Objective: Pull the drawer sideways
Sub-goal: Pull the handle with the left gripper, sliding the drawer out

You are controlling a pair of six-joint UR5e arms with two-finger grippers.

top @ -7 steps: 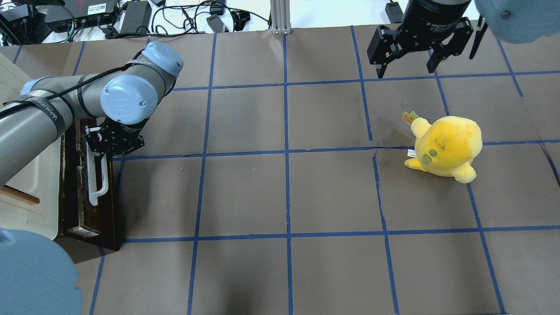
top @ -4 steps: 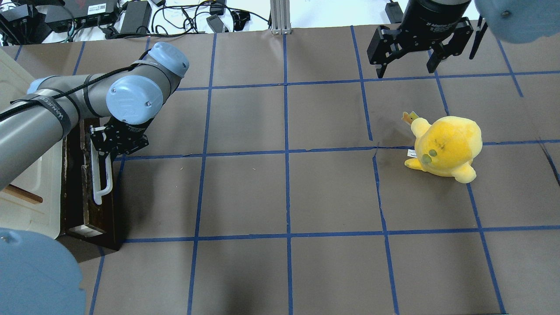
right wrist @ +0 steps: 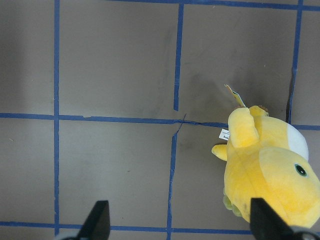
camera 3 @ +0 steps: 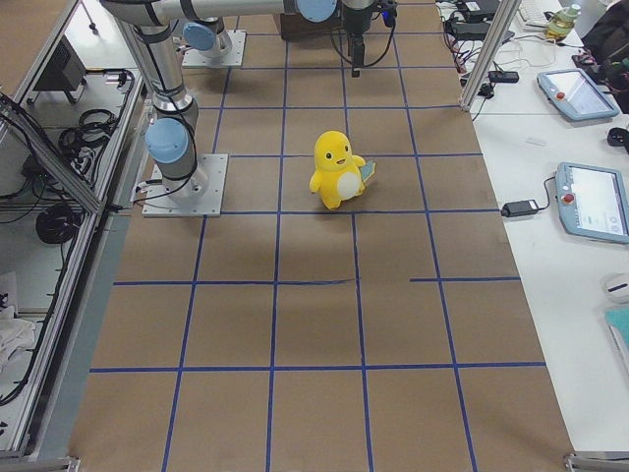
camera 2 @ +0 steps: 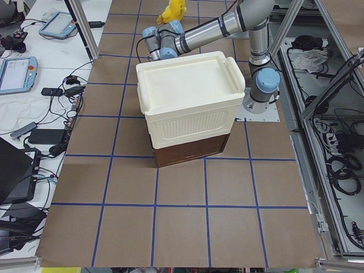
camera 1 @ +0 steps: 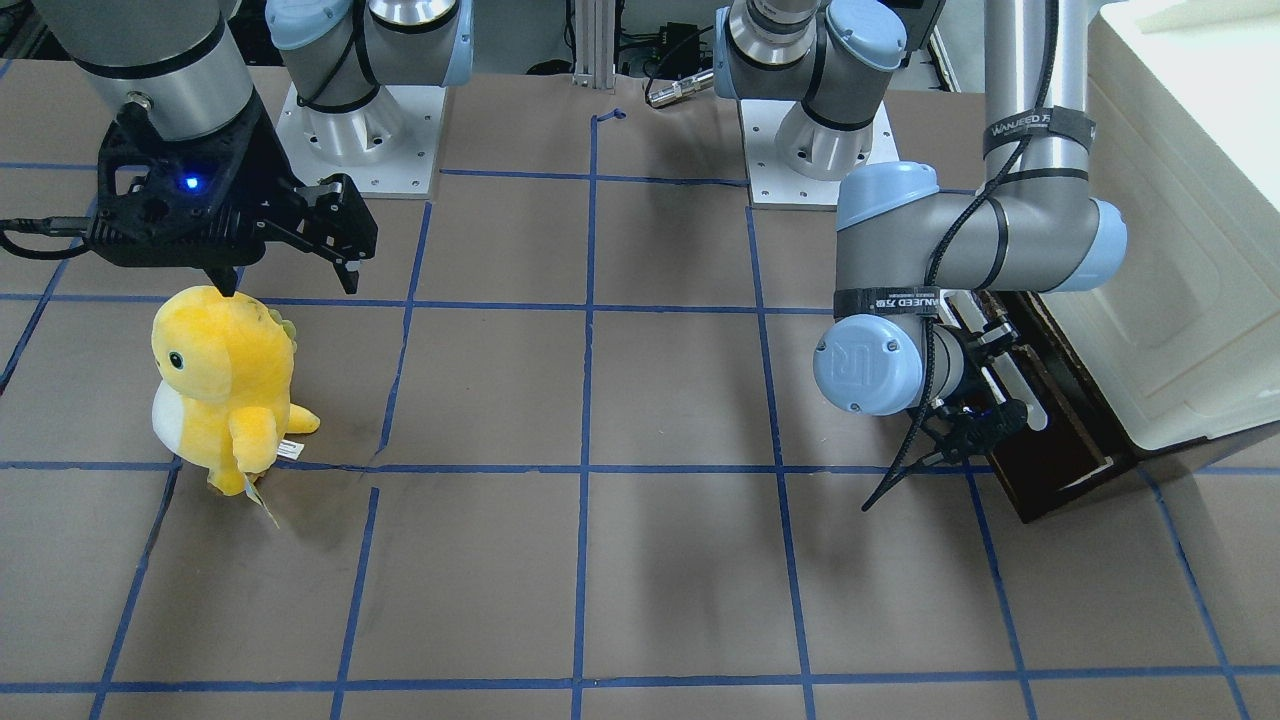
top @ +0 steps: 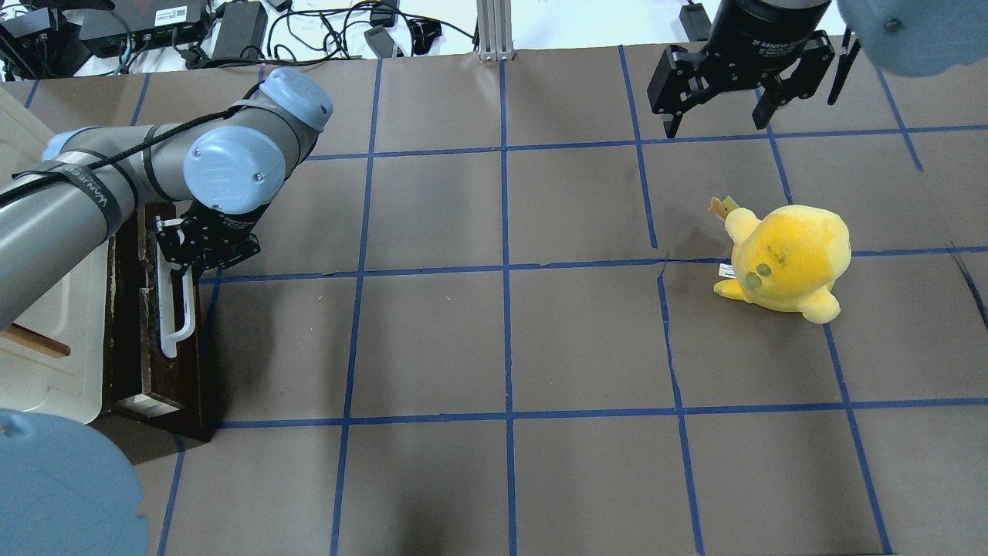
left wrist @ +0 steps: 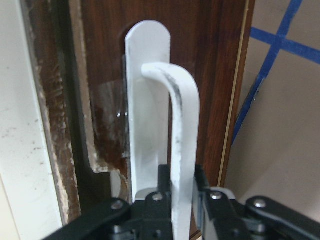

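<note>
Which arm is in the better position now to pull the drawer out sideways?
Left. The left gripper is shut on the white bar handle of the drawer, the bar between its jaws. The right gripper hangs open at the table's far side, near the yellow plush toy.

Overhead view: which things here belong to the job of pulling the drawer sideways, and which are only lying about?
Belong to the job:
drawer
white bar handle
left gripper, shut on that handle
cream-white cabinet that holds the drawer

Only lying about:
yellow plush toy
right gripper, open and empty, above the table
</note>
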